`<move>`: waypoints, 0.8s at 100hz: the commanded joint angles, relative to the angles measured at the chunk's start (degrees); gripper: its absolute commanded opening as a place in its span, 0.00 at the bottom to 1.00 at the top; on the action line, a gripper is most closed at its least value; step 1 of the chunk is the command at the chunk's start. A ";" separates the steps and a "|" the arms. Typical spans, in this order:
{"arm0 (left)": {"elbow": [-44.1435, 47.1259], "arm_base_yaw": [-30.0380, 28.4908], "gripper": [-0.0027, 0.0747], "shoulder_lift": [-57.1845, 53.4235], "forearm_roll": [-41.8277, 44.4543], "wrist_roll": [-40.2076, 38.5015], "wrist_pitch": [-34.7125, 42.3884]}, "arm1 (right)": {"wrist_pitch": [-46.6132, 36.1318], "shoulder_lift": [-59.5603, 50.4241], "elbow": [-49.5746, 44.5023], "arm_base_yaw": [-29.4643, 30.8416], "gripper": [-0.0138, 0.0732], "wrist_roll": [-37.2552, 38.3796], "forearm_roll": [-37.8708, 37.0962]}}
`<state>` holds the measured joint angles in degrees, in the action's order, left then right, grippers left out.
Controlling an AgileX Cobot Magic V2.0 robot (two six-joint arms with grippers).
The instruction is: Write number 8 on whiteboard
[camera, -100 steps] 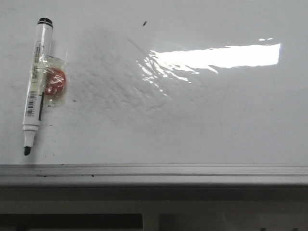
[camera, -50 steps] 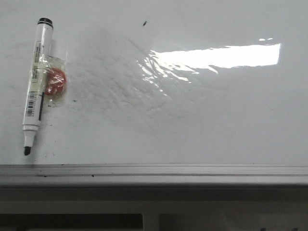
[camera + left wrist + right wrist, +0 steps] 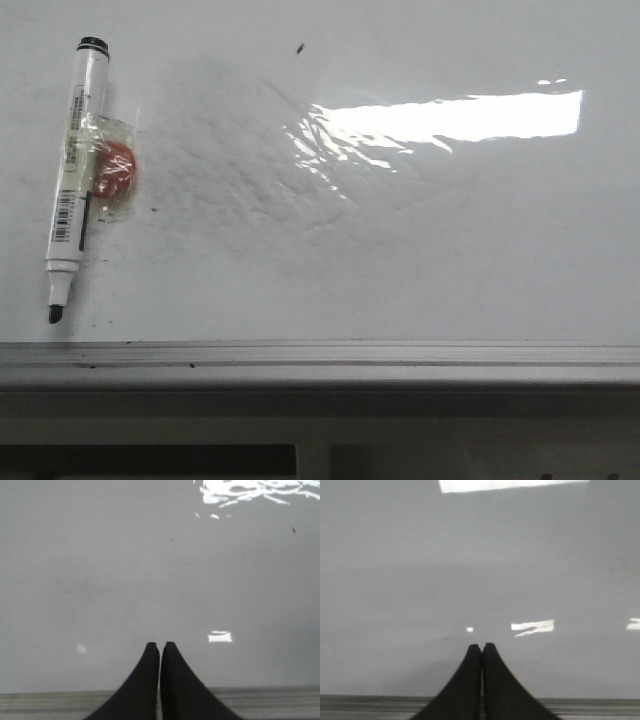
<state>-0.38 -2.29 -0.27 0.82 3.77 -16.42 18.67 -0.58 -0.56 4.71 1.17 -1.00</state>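
The whiteboard [image 3: 400,260] fills the front view, glossy white with grey smudges, wrinkled film and a grey frame edge along the near side. No figure 8 shows on it; only a small dark speck [image 3: 301,47] sits near the far edge. An uncapped white marker [image 3: 74,175] lies at the left, black tip toward the near edge, with a red piece [image 3: 115,170] taped to its barrel. Neither gripper shows in the front view. My left gripper [image 3: 160,645] is shut and empty over the board near its frame. My right gripper [image 3: 481,646] is shut and empty, likewise over bare board.
The grey metal frame edge [image 3: 320,360] runs along the near side of the board, also seen in the left wrist view [image 3: 50,702] and the right wrist view [image 3: 370,705]. A bright light reflection [image 3: 450,118] lies on the wrinkled film at the right.
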 commanded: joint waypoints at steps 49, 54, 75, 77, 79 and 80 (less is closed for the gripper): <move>2.32 0.05 0.01 -1.58 -14.93 -0.67 17.99 | -23.59 -1.20 -0.78 0.19 0.08 -0.44 5.30; 2.32 0.05 0.01 -1.58 -14.93 -0.67 19.89 | -24.60 -1.20 -0.78 0.19 0.08 -0.44 5.30; 2.32 0.05 0.01 -1.58 -14.93 -0.67 23.47 | -24.51 -1.20 -0.78 0.19 0.08 -0.44 5.30; 2.32 0.05 0.01 -1.58 -14.93 -0.67 24.23 | -24.29 -1.20 -0.78 0.19 0.08 -0.44 5.30; 2.32 0.05 0.01 -1.58 -14.93 -0.67 25.09 | -24.21 -1.20 -0.78 0.09 0.08 -0.44 5.30; 2.32 0.05 0.01 -1.58 -14.93 -0.67 25.32 | -24.24 -1.20 -0.78 0.09 0.08 -0.44 5.30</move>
<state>-0.38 -2.29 -0.27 -13.46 3.67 1.75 -1.22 -0.58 -0.56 4.71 1.17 4.13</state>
